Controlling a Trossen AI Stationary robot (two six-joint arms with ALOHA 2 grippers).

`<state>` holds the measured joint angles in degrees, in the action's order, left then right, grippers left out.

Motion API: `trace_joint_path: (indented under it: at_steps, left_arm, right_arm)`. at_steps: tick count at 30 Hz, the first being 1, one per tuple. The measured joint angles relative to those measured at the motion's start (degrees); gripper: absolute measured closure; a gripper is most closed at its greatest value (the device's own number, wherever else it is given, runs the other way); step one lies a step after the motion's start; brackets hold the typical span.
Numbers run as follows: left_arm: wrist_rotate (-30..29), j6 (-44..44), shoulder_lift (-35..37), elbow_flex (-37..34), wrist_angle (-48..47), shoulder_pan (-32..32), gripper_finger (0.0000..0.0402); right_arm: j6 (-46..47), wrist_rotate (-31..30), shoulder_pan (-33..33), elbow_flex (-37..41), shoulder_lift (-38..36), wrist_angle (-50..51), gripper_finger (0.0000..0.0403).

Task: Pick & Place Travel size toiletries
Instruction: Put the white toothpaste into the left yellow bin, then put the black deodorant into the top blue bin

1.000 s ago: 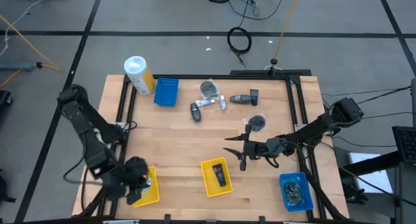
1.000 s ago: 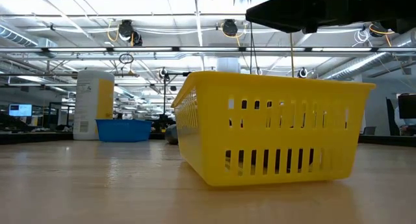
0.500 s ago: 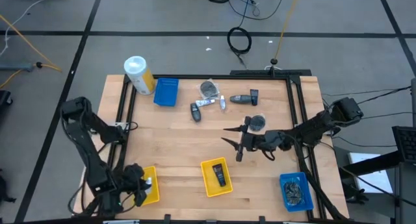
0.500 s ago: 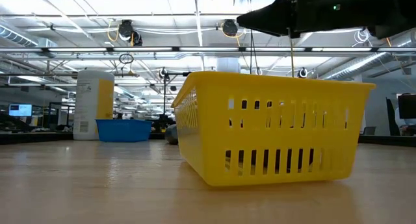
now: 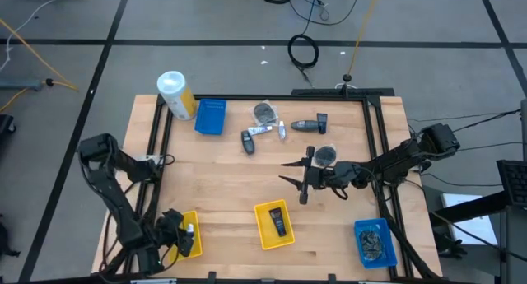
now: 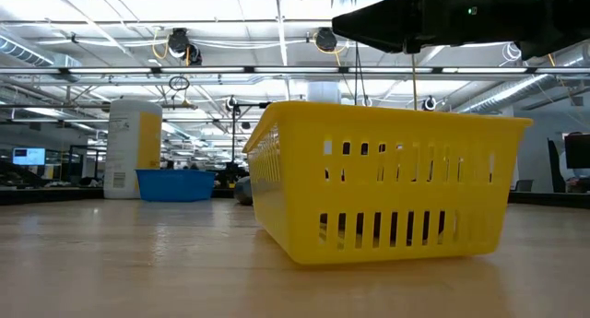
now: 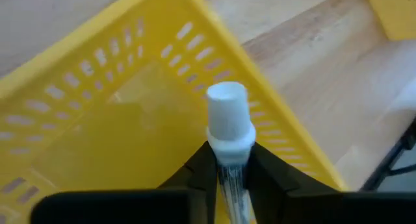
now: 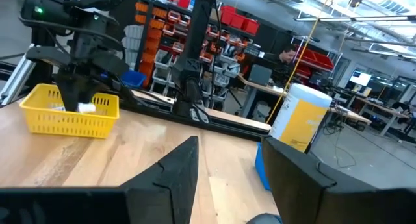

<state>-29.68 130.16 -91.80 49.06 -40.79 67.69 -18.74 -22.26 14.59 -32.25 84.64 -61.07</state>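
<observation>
Item in hand: thin clear-bodied plastic tube with a white cap, travel size, cap end pointing out over the perforated yellow plastic tray at the left front corner of the table. In the high view the same tube shows as a small white mark inside that tray's outline.

Step, as judged: releasing the tube into the left yellow tray. To do it well, the tube wants to be low and fully inside the tray walls before the fingers part, and the gripper should lift straight up afterwards so the cap does not catch a wall and drag the light tray.

Left gripper: 2 dark fingers pressed close on either side of the tube just below its cap; clamped on it, with almost no gap showing.

Right gripper: held above the middle of the table, over bare wood, near a roundish grey clear-wrapped packet; its 2 fingers stand clearly apart with nothing between them.

Other stock on the table:
- small dark bottle lying in the second yellow tray, front centre.
- loose items at the far side: another grey packet, a dark bottle, a further dark bottle.
- blue plastic tray at the right front corner, holding several dark items.
</observation>
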Motion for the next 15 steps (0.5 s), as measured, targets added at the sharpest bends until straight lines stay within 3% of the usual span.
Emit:
trace_joint_path:
  at_steps: [5, 10, 15]
  left_arm:
    - [2.81, 1.33, -0.07, -2.63, 0.87, 0.01, 0.0259]
    - [10.89, 2.01, 1.79, -3.20, -0.13, 0.00, 0.0194]
    - [7.31, -2.24, 8.63, -3.00, -1.89, -0.32, 0.0156]
  right_arm:
    - [0.02, -0.01, 0.00, 0.00, 0.00, 0.16, 0.0245]
    - [0.02, -0.41, 0.00, 0.00, 0.00, 0.47, 0.0243]
    - [0.02, -0.44, 0.00, 0.00, 0.00, 0.68, 0.0247]
